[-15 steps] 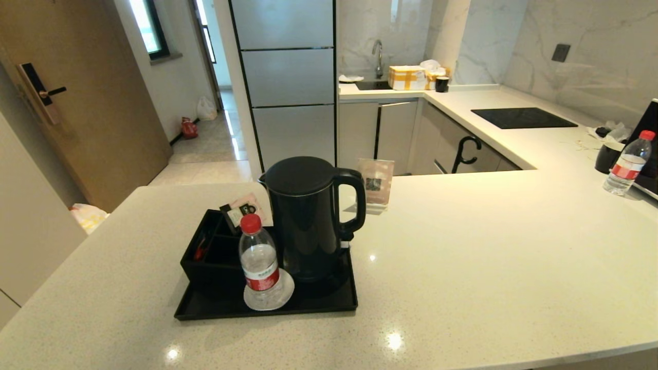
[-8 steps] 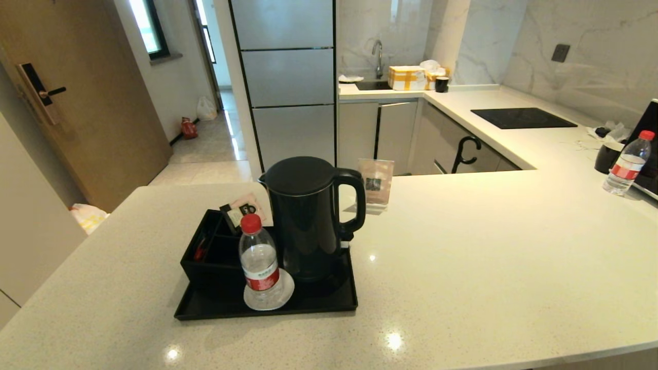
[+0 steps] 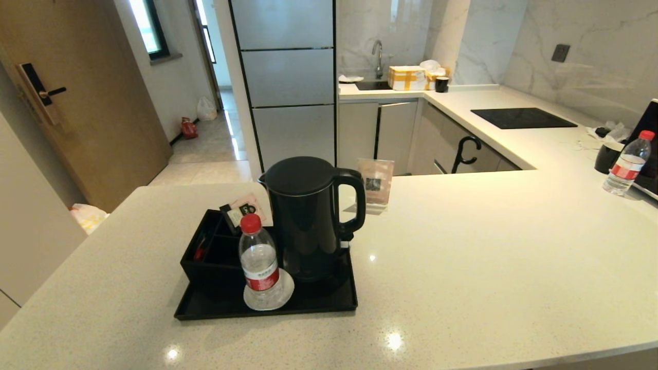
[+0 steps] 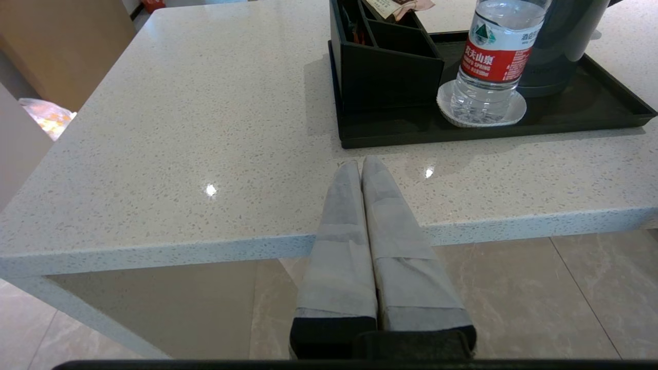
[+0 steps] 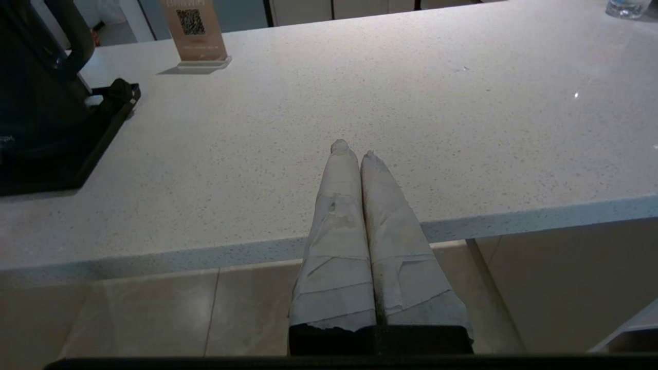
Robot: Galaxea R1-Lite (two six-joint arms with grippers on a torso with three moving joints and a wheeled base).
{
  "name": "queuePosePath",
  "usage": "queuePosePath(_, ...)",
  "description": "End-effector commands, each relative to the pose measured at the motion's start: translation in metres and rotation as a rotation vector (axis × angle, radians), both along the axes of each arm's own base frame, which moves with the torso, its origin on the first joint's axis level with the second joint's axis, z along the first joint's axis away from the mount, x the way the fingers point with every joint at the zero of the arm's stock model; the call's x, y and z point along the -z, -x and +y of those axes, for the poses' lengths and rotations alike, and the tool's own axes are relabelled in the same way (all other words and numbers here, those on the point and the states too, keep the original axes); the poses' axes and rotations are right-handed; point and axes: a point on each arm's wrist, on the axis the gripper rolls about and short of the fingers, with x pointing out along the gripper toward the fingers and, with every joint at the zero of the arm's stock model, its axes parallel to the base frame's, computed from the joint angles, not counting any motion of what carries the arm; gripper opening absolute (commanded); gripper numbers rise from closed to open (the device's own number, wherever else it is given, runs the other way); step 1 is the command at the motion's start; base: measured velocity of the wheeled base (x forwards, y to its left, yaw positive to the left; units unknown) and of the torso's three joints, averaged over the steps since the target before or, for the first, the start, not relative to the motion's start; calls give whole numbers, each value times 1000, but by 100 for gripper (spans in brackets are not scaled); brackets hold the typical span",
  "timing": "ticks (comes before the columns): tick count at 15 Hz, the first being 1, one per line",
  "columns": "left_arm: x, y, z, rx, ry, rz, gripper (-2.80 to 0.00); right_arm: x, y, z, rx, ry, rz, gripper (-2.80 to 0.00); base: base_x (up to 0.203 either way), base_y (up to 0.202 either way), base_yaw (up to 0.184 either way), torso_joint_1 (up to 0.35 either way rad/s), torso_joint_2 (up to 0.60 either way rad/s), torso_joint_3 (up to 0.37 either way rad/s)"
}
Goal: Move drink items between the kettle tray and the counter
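A tall matte-black kettle stands upright on the black kettle tray, handle to the right. In front of it on the tray a clear water bottle with a red cap rests on a white coaster. The tray sits on the pale speckled counter. My left gripper is shut and empty, held off the counter's near edge short of the tray and bottle. My right gripper is shut and empty too, at the near edge to the right of the kettle. Neither gripper shows in the head view.
The tray's compartmented box holds sachets. A small card stand sits behind the kettle. At the far right stand a second water bottle and a black cup. A black hob panel lies further back.
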Motion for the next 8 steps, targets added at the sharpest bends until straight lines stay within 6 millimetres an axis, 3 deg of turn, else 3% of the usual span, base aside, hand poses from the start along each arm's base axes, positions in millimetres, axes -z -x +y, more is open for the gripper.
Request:
queuePosePath(1,0,0,0,0,0,1,-280,0,0,0,0,-1,3,-280,0,0,0,0,0,0)
queuePosePath(8,0,0,0,0,0,1,-280,0,0,0,1,-12,1,-280,0,0,0,0,0,0)
